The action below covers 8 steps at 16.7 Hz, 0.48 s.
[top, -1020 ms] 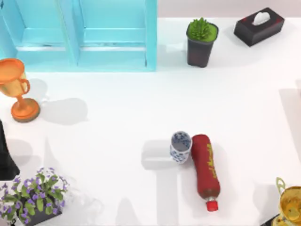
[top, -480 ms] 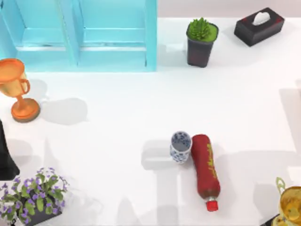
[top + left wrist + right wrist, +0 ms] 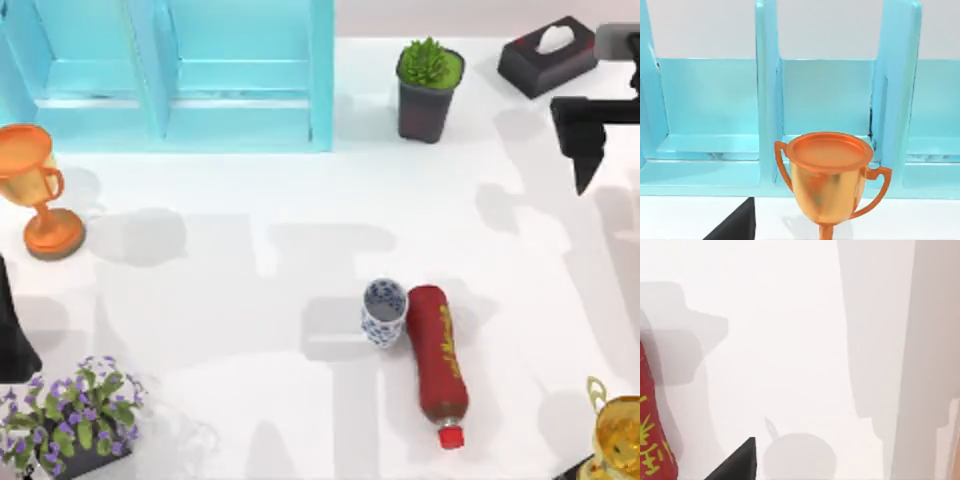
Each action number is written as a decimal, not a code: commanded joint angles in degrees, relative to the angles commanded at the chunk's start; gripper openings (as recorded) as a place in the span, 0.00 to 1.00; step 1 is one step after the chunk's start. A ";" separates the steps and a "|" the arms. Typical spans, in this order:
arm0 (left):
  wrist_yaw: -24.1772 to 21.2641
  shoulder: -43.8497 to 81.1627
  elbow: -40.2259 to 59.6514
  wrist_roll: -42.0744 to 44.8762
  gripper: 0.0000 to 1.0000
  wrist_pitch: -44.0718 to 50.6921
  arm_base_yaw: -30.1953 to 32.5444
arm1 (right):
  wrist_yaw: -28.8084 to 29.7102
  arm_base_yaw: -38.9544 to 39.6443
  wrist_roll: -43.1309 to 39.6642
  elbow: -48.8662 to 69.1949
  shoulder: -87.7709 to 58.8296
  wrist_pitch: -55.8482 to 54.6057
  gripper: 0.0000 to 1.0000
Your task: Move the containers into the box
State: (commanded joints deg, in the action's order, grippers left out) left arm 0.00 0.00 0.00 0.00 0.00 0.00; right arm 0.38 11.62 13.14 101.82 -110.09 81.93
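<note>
Right gripper (image 3: pixel 585 150) hangs at the far right edge, near the tissue box (image 3: pixel 551 56); I can't tell how wide its fingers stand. Down-left of it, well apart, the white-and-blue cup (image 3: pixel 384 311) stands upright touching a red bottle (image 3: pixel 438 361). It seems the closer arm.

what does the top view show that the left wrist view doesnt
Top view alone: the white and blue cup standing against the lying red bottle, the potted plant, the tissue box, the purple flowers, a gold trophy, and the right gripper at the table's right edge.

Left wrist view alone: the orange trophy's cup seen close from the side, with the box's dividers behind it.

Both: the orange trophy and the blue box.
</note>
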 joint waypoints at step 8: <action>0.00 0.00 0.00 0.00 1.00 0.00 0.00 | -0.30 25.97 25.48 5.06 -8.97 -3.68 1.00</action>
State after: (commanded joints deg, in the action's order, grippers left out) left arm 0.00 0.00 0.00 0.00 0.00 0.00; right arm 0.08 37.59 38.62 106.88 -119.06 78.25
